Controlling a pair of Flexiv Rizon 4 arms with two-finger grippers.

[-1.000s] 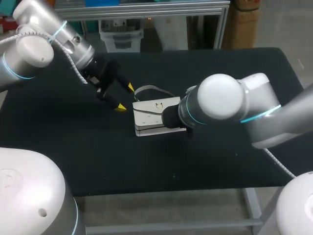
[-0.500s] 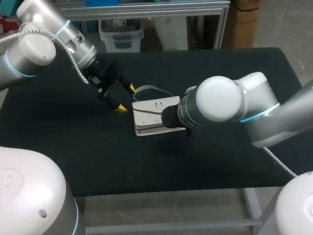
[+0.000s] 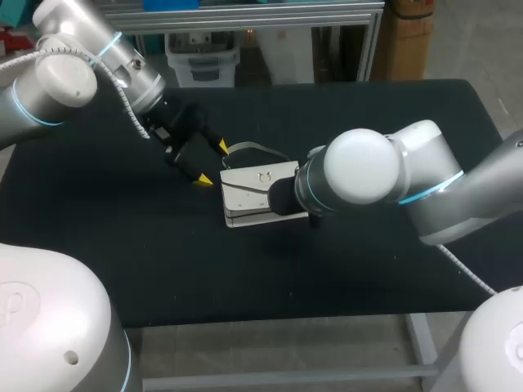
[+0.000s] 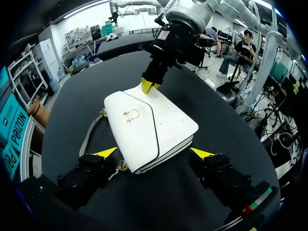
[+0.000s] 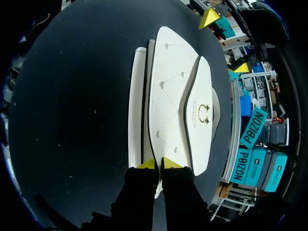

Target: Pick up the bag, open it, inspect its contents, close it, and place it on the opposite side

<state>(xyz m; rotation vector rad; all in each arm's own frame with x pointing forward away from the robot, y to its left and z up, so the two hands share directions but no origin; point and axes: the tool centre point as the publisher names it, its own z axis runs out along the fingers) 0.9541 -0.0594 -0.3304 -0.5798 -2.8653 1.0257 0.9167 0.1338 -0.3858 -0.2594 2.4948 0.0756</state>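
— Overhead?
— A smooth white handbag (image 3: 257, 192) lies flat mid-desk (image 3: 368, 269) on matte black cloth, its thin grey strap (image 3: 257, 147) looped behind.
— Left wrist?
— The left end effector (image 4: 154, 153) is spread wide, flanking the bag's near corner and holding nothing. Pointed flap (image 4: 127, 132), gold ring clasp (image 4: 130, 114).
— Right wrist?
— The right end effector (image 5: 159, 164) is pinched onto the bag's end edge.
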